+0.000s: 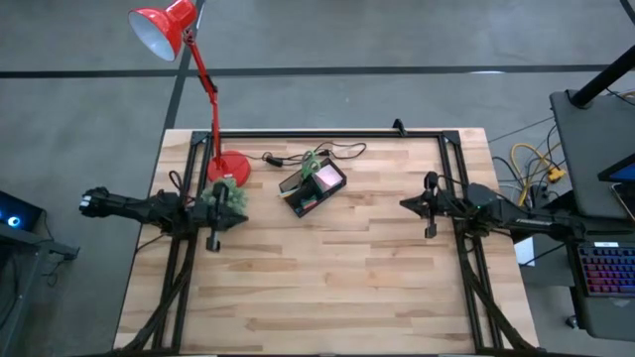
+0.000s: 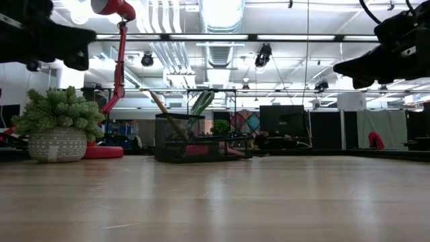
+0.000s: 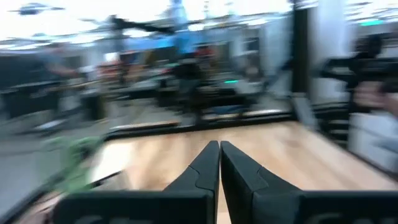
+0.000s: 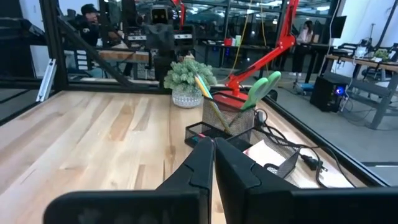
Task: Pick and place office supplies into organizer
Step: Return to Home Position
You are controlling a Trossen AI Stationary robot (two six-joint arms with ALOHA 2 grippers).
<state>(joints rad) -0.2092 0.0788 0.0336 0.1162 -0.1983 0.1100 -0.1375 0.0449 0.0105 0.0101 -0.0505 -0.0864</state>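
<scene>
The black mesh organizer (image 1: 313, 186) stands on the table's far half, left of the middle; it also shows in the low view (image 2: 195, 138) and the right wrist view (image 4: 230, 121). Green-handled scissors (image 4: 264, 87) and a pencil (image 4: 205, 87) stick up out of its tall compartment, and a pink sticky-note pad (image 1: 325, 178) lies in its low tray. My left gripper (image 1: 243, 210) hangs shut above the table's left side, pointing level toward the right, its fingers (image 3: 219, 152) closed on nothing. My right gripper (image 1: 404, 203) hangs shut at the right side, pointing level toward the organizer, fingers (image 4: 213, 152) together and empty.
A red desk lamp stands with its round base (image 1: 230, 166) far left of the organizer. A small potted plant (image 1: 226, 198) sits under my left gripper. A black cable (image 1: 327, 154) lies behind the organizer. The near half of the wooden table (image 1: 327, 288) is bare wood. People (image 4: 90, 18) sit beyond the table.
</scene>
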